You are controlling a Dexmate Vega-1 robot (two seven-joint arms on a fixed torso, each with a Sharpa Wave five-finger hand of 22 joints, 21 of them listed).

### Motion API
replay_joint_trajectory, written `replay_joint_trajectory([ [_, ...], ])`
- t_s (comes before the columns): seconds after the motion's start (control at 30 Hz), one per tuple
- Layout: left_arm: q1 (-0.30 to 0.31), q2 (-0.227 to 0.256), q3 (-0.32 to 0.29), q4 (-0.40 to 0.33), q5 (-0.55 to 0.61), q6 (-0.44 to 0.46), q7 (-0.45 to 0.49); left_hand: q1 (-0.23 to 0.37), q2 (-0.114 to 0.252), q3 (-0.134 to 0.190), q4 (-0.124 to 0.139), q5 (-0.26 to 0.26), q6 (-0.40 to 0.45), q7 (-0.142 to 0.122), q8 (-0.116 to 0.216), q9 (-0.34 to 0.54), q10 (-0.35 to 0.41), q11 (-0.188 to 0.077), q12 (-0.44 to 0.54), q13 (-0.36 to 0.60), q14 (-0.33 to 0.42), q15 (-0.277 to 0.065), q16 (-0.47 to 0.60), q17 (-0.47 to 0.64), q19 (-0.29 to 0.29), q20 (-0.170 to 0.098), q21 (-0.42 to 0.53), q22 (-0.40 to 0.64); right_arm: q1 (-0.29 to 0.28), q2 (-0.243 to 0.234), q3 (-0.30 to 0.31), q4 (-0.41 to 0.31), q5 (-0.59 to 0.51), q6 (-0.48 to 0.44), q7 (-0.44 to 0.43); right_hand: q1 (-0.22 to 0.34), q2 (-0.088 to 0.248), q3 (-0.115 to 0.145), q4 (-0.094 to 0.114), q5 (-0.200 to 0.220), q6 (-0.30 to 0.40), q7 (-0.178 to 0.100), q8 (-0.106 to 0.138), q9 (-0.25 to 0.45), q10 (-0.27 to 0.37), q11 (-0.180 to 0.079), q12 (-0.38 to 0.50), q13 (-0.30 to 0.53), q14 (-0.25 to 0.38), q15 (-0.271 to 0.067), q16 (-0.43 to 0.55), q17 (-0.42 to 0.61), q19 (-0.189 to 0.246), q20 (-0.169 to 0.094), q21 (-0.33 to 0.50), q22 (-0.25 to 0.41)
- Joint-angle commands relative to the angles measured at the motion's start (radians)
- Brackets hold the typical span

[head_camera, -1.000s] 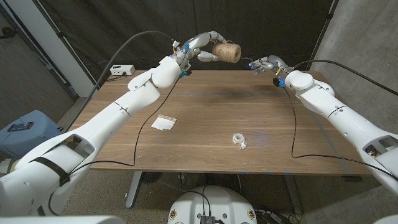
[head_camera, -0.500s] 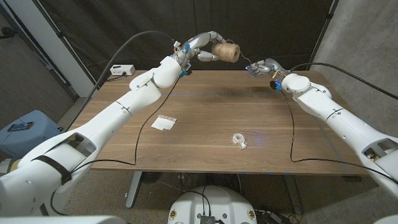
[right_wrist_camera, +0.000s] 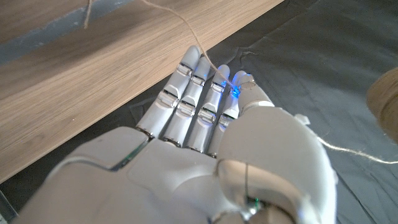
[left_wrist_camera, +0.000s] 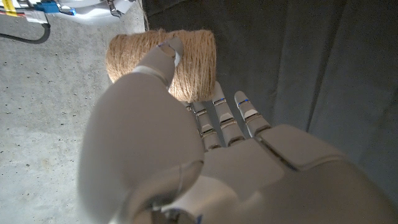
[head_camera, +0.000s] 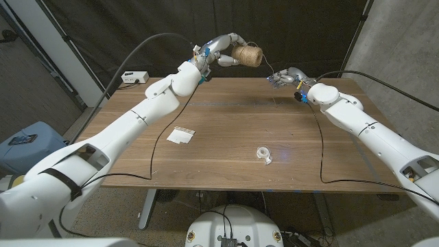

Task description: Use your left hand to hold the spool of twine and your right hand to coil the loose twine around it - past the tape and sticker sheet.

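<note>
Twine spool (head_camera: 247,54) is lying sideways above the surface's (head_camera: 226,137) far edge, its long axis level, gripped by the left hand (head_camera: 221,52). Loose twine (head_camera: 269,71) is running right to the right hand (head_camera: 282,78), fingers pinching it.

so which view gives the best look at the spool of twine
The left wrist view: the spool of twine is close, its windings clear, gripped by the left hand. The head view shows it small, held beyond the table's far edge. The right wrist view catches just an edge.
</note>
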Motion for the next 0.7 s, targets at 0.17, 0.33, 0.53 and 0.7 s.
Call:
replay_joint_trajectory([
  [0.17, -0.022, -0.025, 0.018, 0.041, 0.005, 0.019, 0.029, 0.014, 0.048, 0.013, 0.005, 0.005, 0.024, 0.020, 0.122, 0.078, 0.040, 0.017, 0.006, 0.230, 0.018, -0.012, 0.006, 0.002, -0.002, -0.002, 0.008, 0.000, -0.022, -0.007, -0.001, -0.054, -0.006, -0.012, -0.005, 0.014, 0.002, -0.005, -0.002, -0.002, 0.005, -0.001, 0.005, 0.001, 0.006, 0.000, -0.005, 0.005, 0.010, -0.119, -0.003, 0.005, -0.005, -0.069, 0.011, 0.004],
  [0.33, -0.022, -0.030, 0.021, 0.045, 0.002, 0.022, 0.038, 0.014, 0.048, 0.012, 0.005, 0.005, 0.024, 0.021, 0.122, 0.078, 0.041, 0.016, 0.005, 0.228, 0.018, -0.013, 0.007, 0.004, -0.001, -0.002, 0.008, 0.000, -0.028, -0.006, -0.001, -0.065, -0.005, -0.009, -0.004, 0.014, 0.002, -0.005, -0.001, -0.002, 0.006, 0.000, 0.005, 0.001, 0.007, 0.000, -0.006, 0.005, 0.010, -0.119, -0.003, 0.005, -0.006, -0.069, 0.011, 0.004],
  [0.53, -0.020, -0.035, 0.024, 0.045, 0.009, 0.034, 0.058, 0.014, 0.046, 0.011, 0.005, 0.005, 0.025, 0.019, 0.122, 0.078, 0.041, 0.013, 0.005, 0.229, 0.018, -0.014, 0.008, 0.004, -0.001, -0.003, 0.009, 0.000, -0.036, -0.007, -0.001, -0.085, -0.005, -0.003, -0.001, 0.015, 0.002, -0.005, -0.002, -0.003, 0.006, -0.001, 0.004, 0.001, 0.009, 0.001, -0.005, 0.005, 0.010, -0.120, -0.004, 0.005, -0.007, -0.069, 0.011, 0.004],
  [0.7, -0.019, -0.042, 0.024, 0.048, 0.003, 0.040, 0.070, 0.014, 0.046, 0.010, 0.005, 0.004, 0.024, 0.019, 0.122, 0.078, 0.040, 0.015, 0.005, 0.231, 0.018, -0.012, 0.009, 0.006, -0.001, -0.002, 0.009, 0.000, -0.042, -0.005, -0.006, -0.103, -0.007, 0.004, 0.003, 0.015, 0.001, -0.006, -0.002, -0.003, 0.007, 0.000, 0.004, 0.001, 0.009, 0.000, -0.005, 0.005, 0.011, -0.119, -0.004, 0.006, -0.007, -0.069, 0.012, 0.004],
])
